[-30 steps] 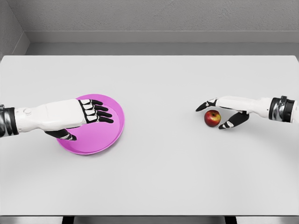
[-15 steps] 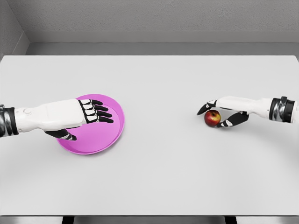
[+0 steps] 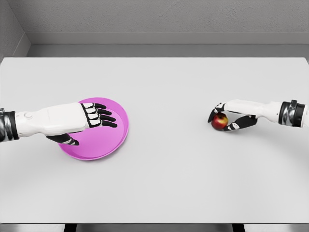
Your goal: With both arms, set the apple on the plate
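The apple (image 3: 219,122) sat on the bench (image 3: 169,183), right of the middle. The right hand (image 3: 228,117) had its fingers curled around the apple, with the thumb on one side, so it looked ready to lift it. The pink plate (image 3: 104,140) lay far away, near the left edge of the bench. The left hand (image 3: 87,120) was over the plate with its fingers spread flat and holding nothing. It was probably there to take the apple over later. The apple was not on the plate yet.
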